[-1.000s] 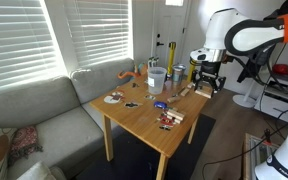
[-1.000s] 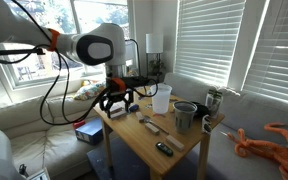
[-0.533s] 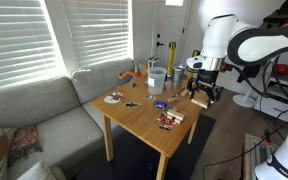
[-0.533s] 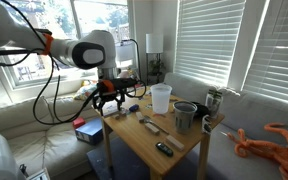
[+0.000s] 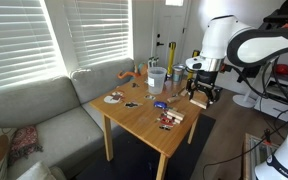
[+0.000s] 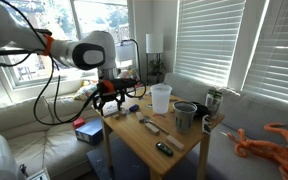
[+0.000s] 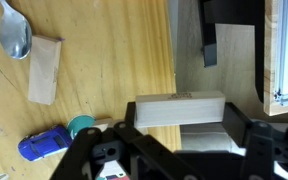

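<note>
In the wrist view my gripper (image 7: 179, 120) is shut on a pale wooden block (image 7: 179, 108), held crosswise between the two black fingers. The block hangs over the edge of the wooden table (image 7: 104, 60), partly above the floor beyond it. In both exterior views the gripper (image 5: 202, 92) (image 6: 112, 102) hovers just off the table's end, pointing down. A second wooden block (image 7: 44, 70) lies flat on the table beside a metal spoon (image 7: 14, 30). A blue toy car (image 7: 42, 146) sits close to my left finger.
A white cup (image 5: 156, 78) (image 6: 161, 98) and a metal cup (image 6: 185, 115) stand on the table with several small items. A grey sofa (image 5: 34, 110) runs along the window side, with an orange toy (image 6: 274, 140) on it. A box (image 6: 86, 130) lies below the gripper.
Over the first half second the gripper sank and shifted towards the table's end with the block still in it. It is still moving slowly.
</note>
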### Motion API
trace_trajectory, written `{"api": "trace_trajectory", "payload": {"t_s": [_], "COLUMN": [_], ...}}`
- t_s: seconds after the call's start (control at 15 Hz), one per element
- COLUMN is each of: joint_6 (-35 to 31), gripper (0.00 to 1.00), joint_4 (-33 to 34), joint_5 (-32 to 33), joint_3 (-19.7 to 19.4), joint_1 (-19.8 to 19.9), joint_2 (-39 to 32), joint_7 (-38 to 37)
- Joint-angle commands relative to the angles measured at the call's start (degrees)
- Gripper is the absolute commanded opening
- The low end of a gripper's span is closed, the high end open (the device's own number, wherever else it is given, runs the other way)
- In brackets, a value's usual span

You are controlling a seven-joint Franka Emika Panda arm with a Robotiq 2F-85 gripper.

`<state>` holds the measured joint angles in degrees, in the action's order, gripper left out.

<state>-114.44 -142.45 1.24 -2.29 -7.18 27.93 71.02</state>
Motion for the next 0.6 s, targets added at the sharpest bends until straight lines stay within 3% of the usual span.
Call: {"api": "trace_trajectory", "payload": {"t_s": [0.0, 0.53], "joint_6": [-3.0, -7.3], "gripper": [0.60, 0.60], "joint_4": [1.4, 4.5], "joint_5": [-0.6, -3.4], "joint_3": [-0.8, -0.7], "joint_1": [-1.7, -2.6], "joint_2": [-2.9, -9.3], "joint_7": [3.6, 8.1]}}
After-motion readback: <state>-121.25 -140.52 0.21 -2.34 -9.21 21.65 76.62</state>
